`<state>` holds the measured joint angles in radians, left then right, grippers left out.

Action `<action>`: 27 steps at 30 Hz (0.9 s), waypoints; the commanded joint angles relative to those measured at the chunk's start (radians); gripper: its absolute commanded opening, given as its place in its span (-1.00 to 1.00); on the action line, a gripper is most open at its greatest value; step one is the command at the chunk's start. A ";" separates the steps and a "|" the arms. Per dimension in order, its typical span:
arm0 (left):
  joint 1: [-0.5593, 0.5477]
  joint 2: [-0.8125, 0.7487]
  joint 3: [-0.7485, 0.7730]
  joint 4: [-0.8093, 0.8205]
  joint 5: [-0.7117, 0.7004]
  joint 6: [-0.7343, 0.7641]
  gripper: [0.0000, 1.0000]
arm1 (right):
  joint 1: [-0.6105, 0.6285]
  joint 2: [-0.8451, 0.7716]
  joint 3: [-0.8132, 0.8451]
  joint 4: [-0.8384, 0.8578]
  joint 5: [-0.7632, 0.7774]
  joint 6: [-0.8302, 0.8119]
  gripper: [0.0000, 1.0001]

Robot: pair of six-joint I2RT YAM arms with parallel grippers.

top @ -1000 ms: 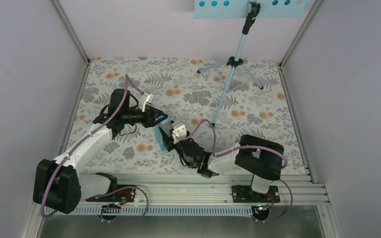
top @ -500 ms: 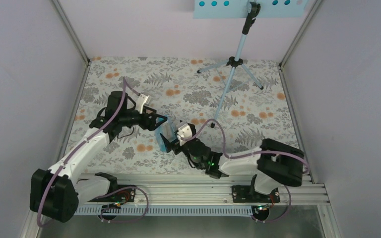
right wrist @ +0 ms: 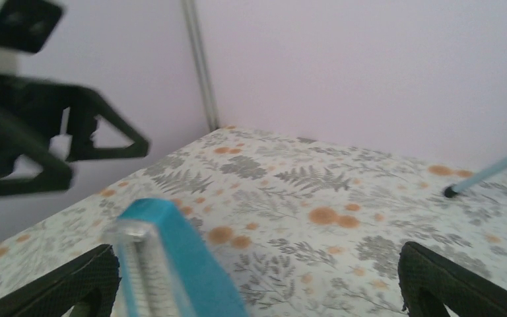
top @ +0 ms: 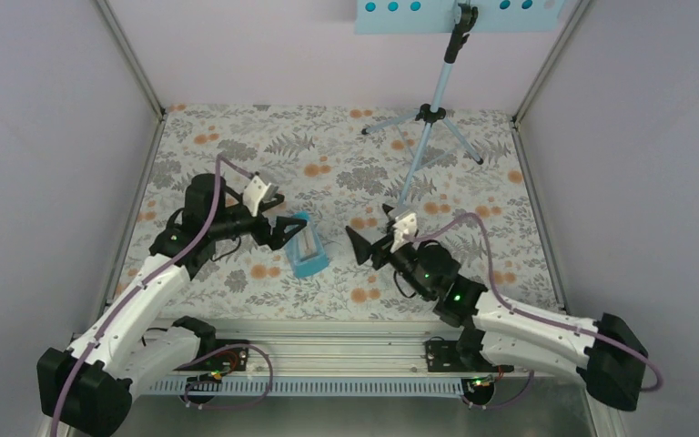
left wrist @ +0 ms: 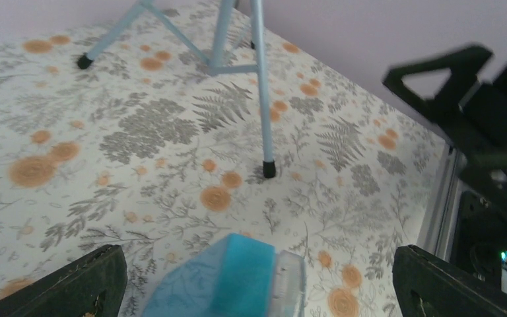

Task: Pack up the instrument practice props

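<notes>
Small light blue wedge-shaped metronome (top: pixel 308 246): sitting mid-table on floral cloth (top: pixel 237 137), between left gripper (top: pixel 284 229) and right gripper (top: pixel 358 244), both gaping wide, holding nothing. Regrasping: squaring one gripper across the flat sides, closing gently, avoiding tipping.

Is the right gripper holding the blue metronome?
No, in the top view the right gripper hangs open, with a strip of bare table between it and the metronome.

Pale lilac walls (top: pixel 264 55) enclose a floral-patterned table (top: pixel 237 137), evenly lit.
</notes>
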<state>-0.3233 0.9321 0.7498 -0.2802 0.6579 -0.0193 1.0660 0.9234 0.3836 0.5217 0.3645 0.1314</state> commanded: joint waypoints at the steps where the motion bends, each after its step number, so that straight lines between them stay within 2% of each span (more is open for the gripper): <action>1: -0.078 0.008 0.006 -0.041 -0.060 0.090 1.00 | -0.148 -0.087 -0.032 -0.200 -0.120 0.077 0.99; 6: -0.135 0.056 0.023 -0.082 -0.156 0.113 1.00 | -0.284 -0.123 -0.072 -0.239 -0.236 0.122 0.99; 14: -0.151 0.081 0.020 -0.088 -0.187 0.118 0.96 | -0.339 -0.163 -0.122 -0.228 -0.305 0.159 0.99; 19: -0.166 0.103 0.026 -0.097 -0.213 0.115 0.50 | -0.351 -0.185 -0.131 -0.234 -0.313 0.172 0.99; 27: -0.188 0.108 0.023 -0.099 -0.249 0.110 0.08 | -0.367 -0.247 -0.129 -0.259 -0.300 0.178 0.99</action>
<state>-0.4969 1.0374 0.7517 -0.3786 0.4290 0.0925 0.7109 0.7055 0.2638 0.2737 0.0643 0.2901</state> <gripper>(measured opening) 0.575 0.995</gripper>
